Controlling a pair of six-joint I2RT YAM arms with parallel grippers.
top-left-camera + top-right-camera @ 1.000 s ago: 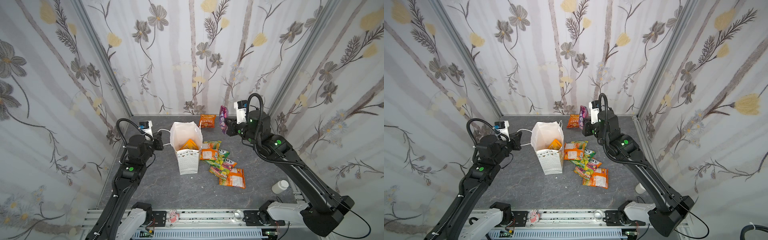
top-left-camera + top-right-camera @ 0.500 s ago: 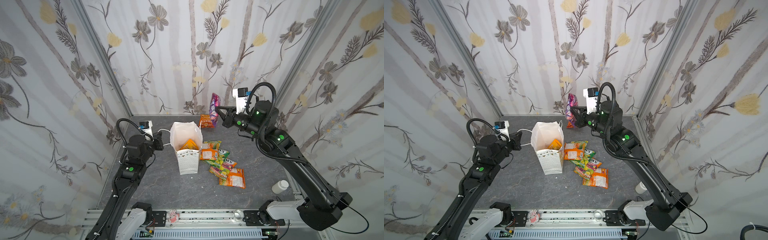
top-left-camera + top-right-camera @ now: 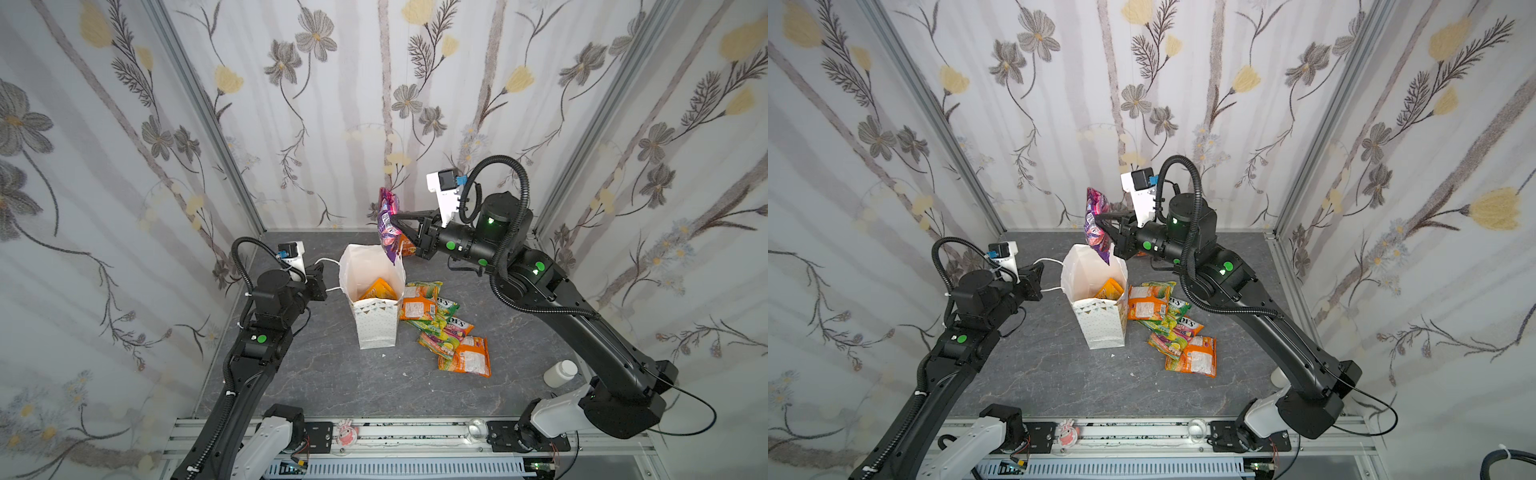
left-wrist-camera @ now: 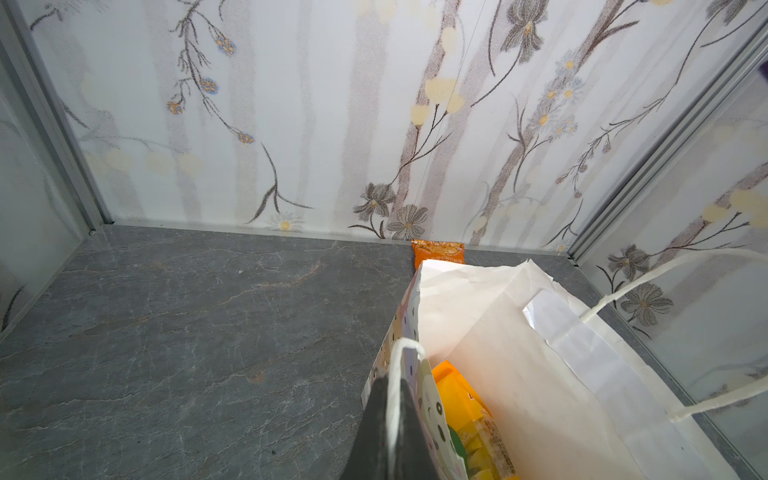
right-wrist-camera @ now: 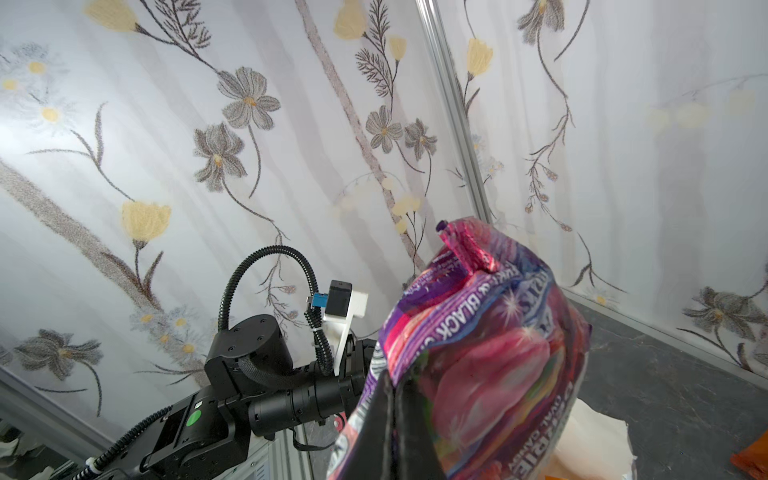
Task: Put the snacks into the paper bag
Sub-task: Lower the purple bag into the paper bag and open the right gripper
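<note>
Grey tabletop (image 3: pixel 332 382), purple packet (image 3: pixel 387 224) above paper bag (image 3: pixel 376 328)

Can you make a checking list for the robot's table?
Surface: grey tabletop, no spills seen.
Job's things: paper bag upright, open, orange packet inside; purple-pink packet held above its rim; pile of packets beside it; another orange packet by the back wall.
Clutter: white bottle at right edge; pink figure on front rail.
Grippers: left gripper jaws shut on the bag's cord handle; right gripper jaws shut on the purple-pink packet.
Cables: black hoses loop over both arms, clear of the bag.
Surroundings: flowered walls on three sides.
</note>
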